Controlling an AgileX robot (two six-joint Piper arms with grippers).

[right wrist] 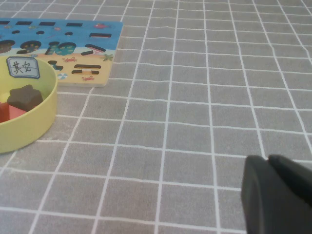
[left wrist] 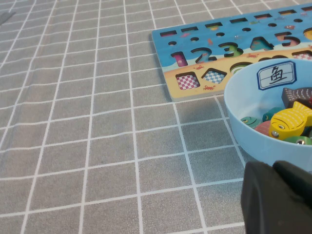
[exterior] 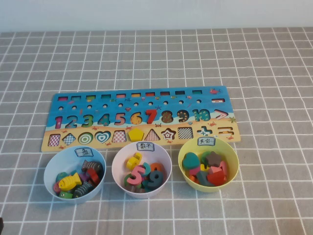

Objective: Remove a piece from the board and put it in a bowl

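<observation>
Low over the cloth, left gripper (left wrist: pixel 278 200) and right gripper (right wrist: pixel 278 195) sit parked, the right one shut on nothing.

You had a matt grey cloth with a white grid covering the counter (exterior: pixel 274 73). The long flat printed board (exterior: pixel 73 105) looked smooth, with a slight sheen. The pale pink round plastic bowl (exterior: pixel 119 166) looked smooth; the red painted wooden "7" (exterior: pixel 151 116) looked glossy.
</observation>
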